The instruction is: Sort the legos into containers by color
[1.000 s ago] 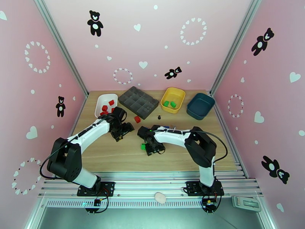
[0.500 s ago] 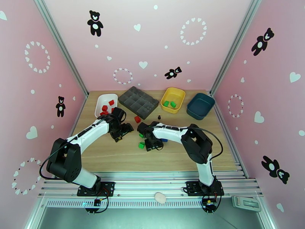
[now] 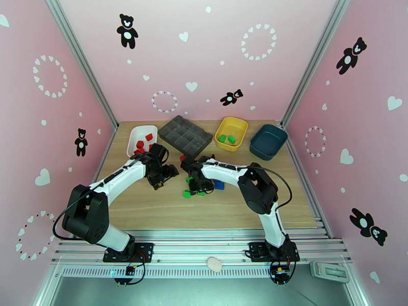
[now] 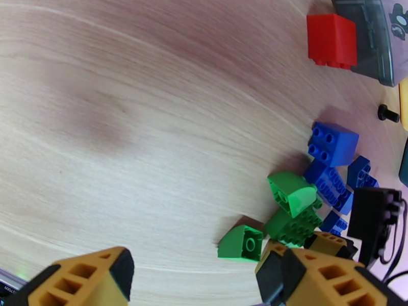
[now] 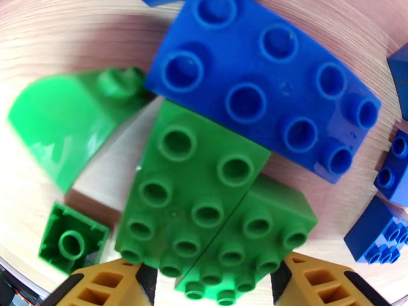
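Loose legos lie mid-table: green ones (image 3: 187,194) and blue ones (image 3: 218,184), with a red one (image 4: 331,41) farther back. My right gripper (image 3: 196,187) stands open low over two green legos (image 5: 204,220); its fingertips (image 5: 109,286) flank their near end, and contact is unclear. A long blue lego (image 5: 265,93) lies just beyond. My left gripper (image 3: 164,177) hangs open and empty to the left of the pile (image 4: 199,284). At the back stand the containers: white (image 3: 133,136) with red legos, yellow (image 3: 239,123) with green ones, teal (image 3: 268,141).
A dark grey compartment tray (image 3: 185,136) sits between the white and yellow bins. A small black screw (image 4: 387,113) lies near it. A small green piece (image 5: 73,244) rests upside down beside the right fingers. Bare wood stretches along the table's front.
My right gripper has moved left and away from the front edge, onto the green legos. One green lego slid slightly left. The left arm has held still.
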